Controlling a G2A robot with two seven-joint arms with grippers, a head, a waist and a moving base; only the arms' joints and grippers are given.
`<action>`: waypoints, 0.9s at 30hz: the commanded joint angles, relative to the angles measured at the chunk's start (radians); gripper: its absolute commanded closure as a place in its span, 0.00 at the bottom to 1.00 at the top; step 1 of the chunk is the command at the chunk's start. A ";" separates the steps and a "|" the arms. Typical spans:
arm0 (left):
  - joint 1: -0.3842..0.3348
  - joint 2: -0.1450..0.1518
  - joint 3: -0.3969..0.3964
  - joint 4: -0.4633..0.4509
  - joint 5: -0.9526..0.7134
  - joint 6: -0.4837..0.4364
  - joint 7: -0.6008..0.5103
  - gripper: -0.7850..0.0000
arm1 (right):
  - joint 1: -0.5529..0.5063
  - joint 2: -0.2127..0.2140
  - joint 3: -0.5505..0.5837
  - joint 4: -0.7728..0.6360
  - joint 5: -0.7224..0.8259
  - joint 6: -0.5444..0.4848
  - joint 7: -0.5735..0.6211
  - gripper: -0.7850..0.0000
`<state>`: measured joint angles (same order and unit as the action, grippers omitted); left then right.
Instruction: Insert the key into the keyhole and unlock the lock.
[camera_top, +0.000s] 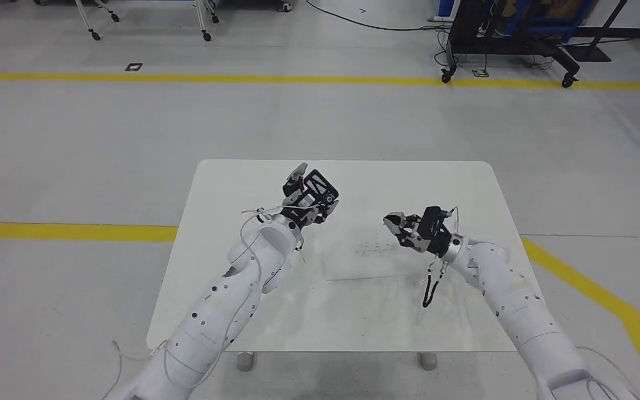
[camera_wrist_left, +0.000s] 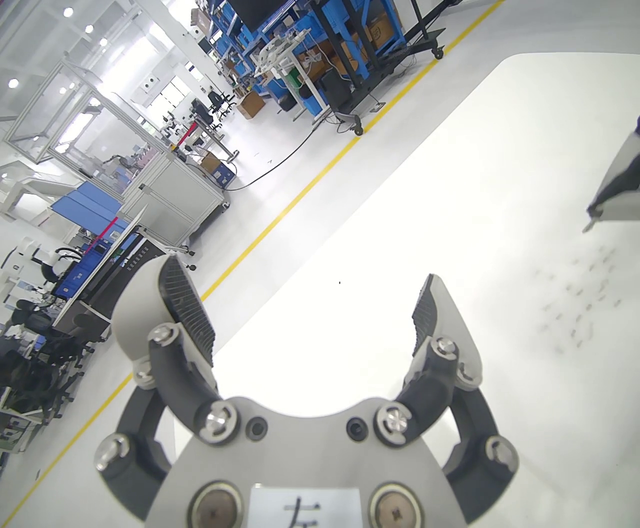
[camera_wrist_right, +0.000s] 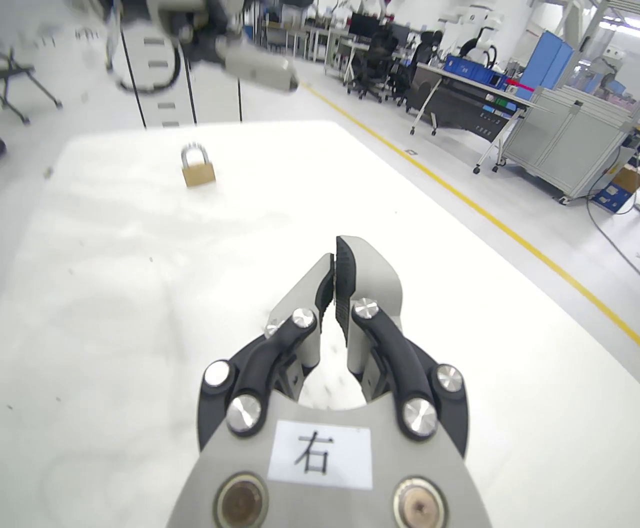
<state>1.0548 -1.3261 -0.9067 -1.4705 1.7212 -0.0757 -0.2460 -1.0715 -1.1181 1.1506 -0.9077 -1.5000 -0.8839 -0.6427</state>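
A brass padlock (camera_wrist_right: 199, 170) with a silver shackle stands upright on the white table (camera_top: 440, 300), well ahead of my right gripper (camera_wrist_right: 334, 250). The right gripper (camera_top: 393, 222) is shut, and in the left wrist view a small metal key tip (camera_wrist_left: 588, 226) sticks out from its closed fingers (camera_wrist_left: 617, 187). My left gripper (camera_wrist_left: 300, 275) is open with nothing between its pads. It hangs above the table's far left part (camera_top: 312, 190), over the padlock's area as the right wrist view shows it (camera_wrist_right: 260, 70).
Dark scuff marks (camera_wrist_left: 580, 300) dot the table's middle. The table's far edge and rounded corners are near the left gripper. Beyond it lie floor with yellow lines (camera_top: 300, 78) and carts (camera_top: 510, 40).
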 joint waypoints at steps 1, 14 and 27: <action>0.000 0.000 0.000 0.000 0.000 0.000 0.000 0.00 | 0.004 -0.002 0.003 0.003 0.051 -0.013 0.031 1.00; 0.000 0.000 0.000 0.000 0.000 0.000 0.000 0.00 | -0.014 -0.009 0.005 0.000 0.140 -0.041 0.026 1.00; 0.038 -0.016 -0.145 -0.017 -0.551 -0.035 -0.028 0.00 | -0.008 -0.034 -0.127 -0.038 1.053 -0.128 0.335 1.00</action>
<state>1.0924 -1.3424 -1.0525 -1.4867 1.1519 -0.1130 -0.2828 -1.0808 -1.1544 1.0219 -0.9429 -0.4884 -1.0122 -0.3295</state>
